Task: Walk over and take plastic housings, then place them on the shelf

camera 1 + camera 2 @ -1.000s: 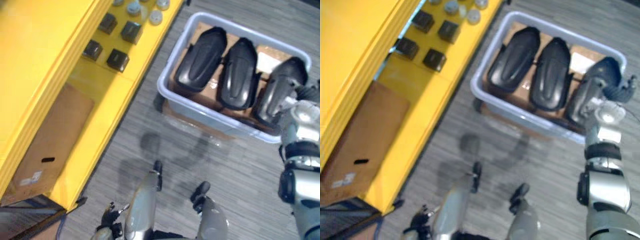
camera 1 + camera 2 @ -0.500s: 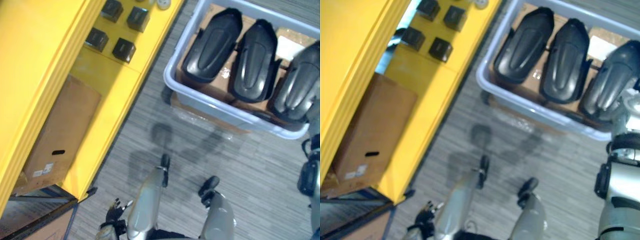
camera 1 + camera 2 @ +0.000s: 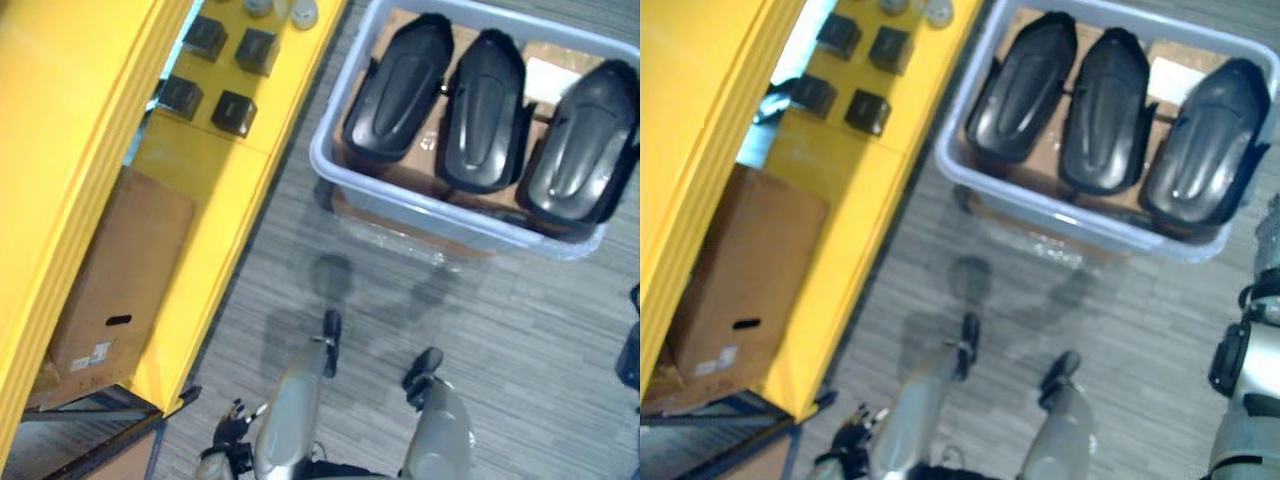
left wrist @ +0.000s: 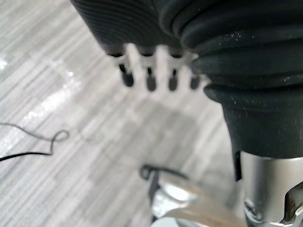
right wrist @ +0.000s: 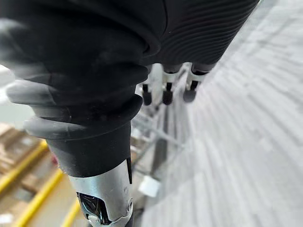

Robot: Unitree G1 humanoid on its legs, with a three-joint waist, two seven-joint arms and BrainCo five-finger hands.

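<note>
Three black plastic housings lie side by side in a pale blue tub (image 3: 440, 212) on the floor ahead: the left housing (image 3: 400, 88), the middle housing (image 3: 483, 95) and the right housing (image 3: 583, 145). Nothing touches them. My left hand (image 4: 150, 78) hangs over the grey floor with straight fingers, holding nothing. My right hand (image 5: 165, 92) also hangs with straight fingers and is empty. The right forearm (image 3: 1245, 400) shows at the lower right edge, well short of the tub.
A yellow shelf (image 3: 210, 230) runs along the left, close to the tub's left end. On it sit several small black boxes (image 3: 233, 112) and a cardboard box (image 3: 120, 275). Grey carpet floor (image 3: 500, 330) lies between me and the tub.
My right arm has drawn back from the right housing in the tub to the lower right edge. The whole picture has shifted with the camera.
</note>
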